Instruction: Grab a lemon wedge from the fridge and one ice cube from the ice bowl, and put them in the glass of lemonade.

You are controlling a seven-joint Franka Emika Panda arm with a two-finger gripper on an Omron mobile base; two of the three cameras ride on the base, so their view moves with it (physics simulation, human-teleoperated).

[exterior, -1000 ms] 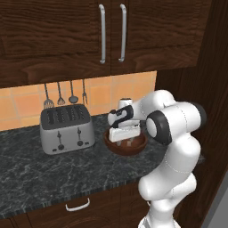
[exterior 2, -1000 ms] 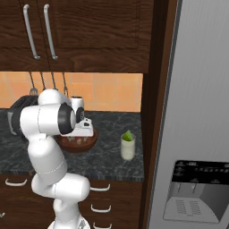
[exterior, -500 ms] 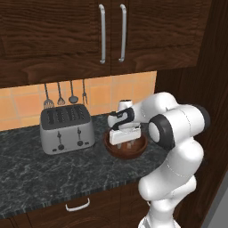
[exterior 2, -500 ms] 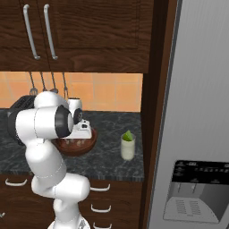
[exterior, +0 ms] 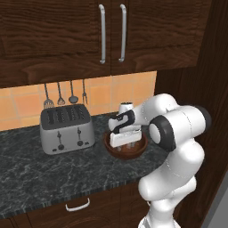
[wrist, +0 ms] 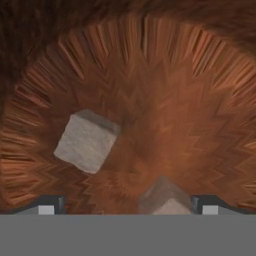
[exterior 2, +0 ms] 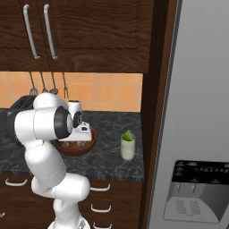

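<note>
fridge (exterior 2: 197,112): tall grey steel, right of the worktop, doors shut. Heavy, fixed; not the thing to handle now.
worktop (exterior: 40,171): dark marble, carries toaster (exterior: 67,128), bowl and glass.
bowl (exterior: 116,150): round reddish-brown wood, shallow, right of the toaster. Stiff; its curved inner wall will likely let a cube slide away if nudged.
hand (wrist: 125,207): open, jaws spread wide, an ice cube between them; it hangs low over the bowl, pointing down into it.
glass (exterior 2: 128,146): small clear tumbler of pale lemonade, stands on the worktop between bowl and fridge, well apart from the hand. Yellow-green wedge (exterior 2: 128,135) sits at its rim, so the lemon part looks done. Fragile, could tip.
ice cubes: two in the bowl. One (wrist: 87,141) lies off to one side on the bowl floor; the other (wrist: 167,197) sits right between the fingertips.
handling guess: cube is tiny, light, hard, probably slick. Take it by two opposite flat faces, jaws square on, not on corners, or it may squirt out.
</note>
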